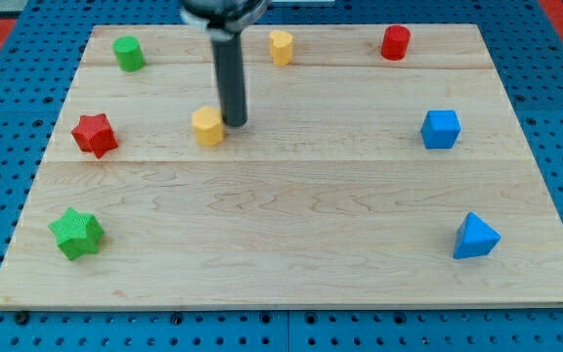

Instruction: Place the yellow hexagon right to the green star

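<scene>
The yellow hexagon (207,126) lies on the wooden board (291,225), left of centre in the upper half. My tip (235,122) stands just at its right side, touching or nearly touching it. The green star (76,233) lies near the board's lower left corner, well down and to the left of the hexagon. The rod rises from the tip to the view's top edge.
A red star (95,134) lies left of the hexagon. A green cylinder (129,53), a second yellow block (281,47) and a red cylinder (395,42) line the top edge. A blue cube (440,128) and a blue triangular block (475,237) lie at the right.
</scene>
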`<state>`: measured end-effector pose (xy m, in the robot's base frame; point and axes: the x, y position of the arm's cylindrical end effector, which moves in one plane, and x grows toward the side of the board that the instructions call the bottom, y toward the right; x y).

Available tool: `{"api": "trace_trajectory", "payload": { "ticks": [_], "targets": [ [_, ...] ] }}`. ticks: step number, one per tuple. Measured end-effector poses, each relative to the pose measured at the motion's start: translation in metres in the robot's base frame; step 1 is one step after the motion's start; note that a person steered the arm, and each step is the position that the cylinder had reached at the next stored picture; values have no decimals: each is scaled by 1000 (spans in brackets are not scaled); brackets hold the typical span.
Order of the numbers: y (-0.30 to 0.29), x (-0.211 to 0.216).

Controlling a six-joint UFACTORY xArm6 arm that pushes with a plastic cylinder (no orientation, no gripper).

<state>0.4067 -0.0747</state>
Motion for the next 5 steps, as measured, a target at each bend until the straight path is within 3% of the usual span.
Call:
{"api": "trace_trajectory", "payload": {
  "ticks": [1, 2, 5],
  "targets": [
    [-5, -46],
    [-65, -44],
    [-4, 39]
  ]
}}
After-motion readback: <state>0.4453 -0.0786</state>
